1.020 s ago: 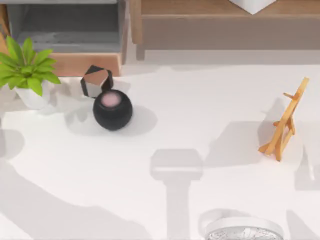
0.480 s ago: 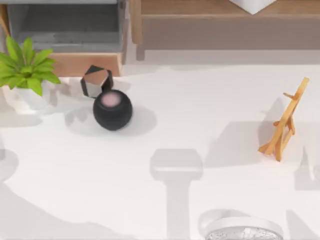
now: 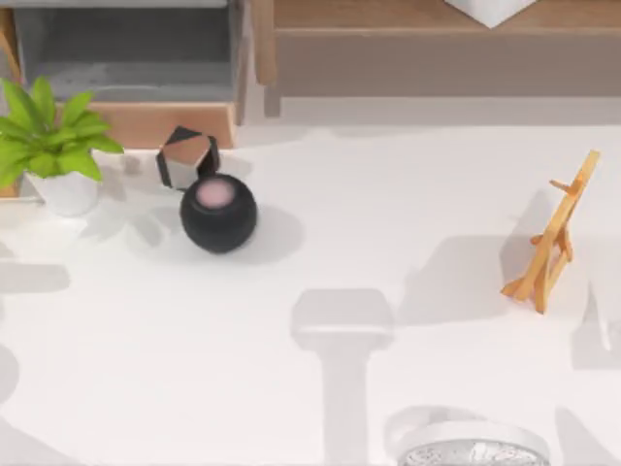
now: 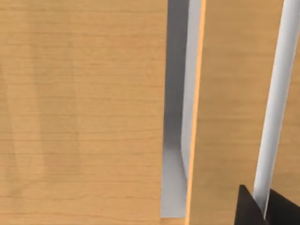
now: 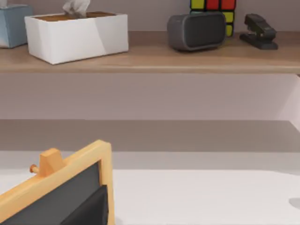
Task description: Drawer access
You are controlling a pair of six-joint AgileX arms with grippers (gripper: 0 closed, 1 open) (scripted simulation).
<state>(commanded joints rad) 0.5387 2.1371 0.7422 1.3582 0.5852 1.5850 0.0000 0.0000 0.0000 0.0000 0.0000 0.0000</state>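
The drawer (image 3: 126, 58) stands open. We cannot tell either arm's finger state; we advise retracting the left arm straight, clear of the potted plant (image 3: 53, 146).

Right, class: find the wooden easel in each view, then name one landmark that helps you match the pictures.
Top view: the easel stands on the table's right side.
Right wrist view: it is close in the foreground, in front of the shelf.
Left wrist view: not in it; this view faces tan wood panels.
Shared landmark: the white box on the shelf, in the top view and the right wrist view.
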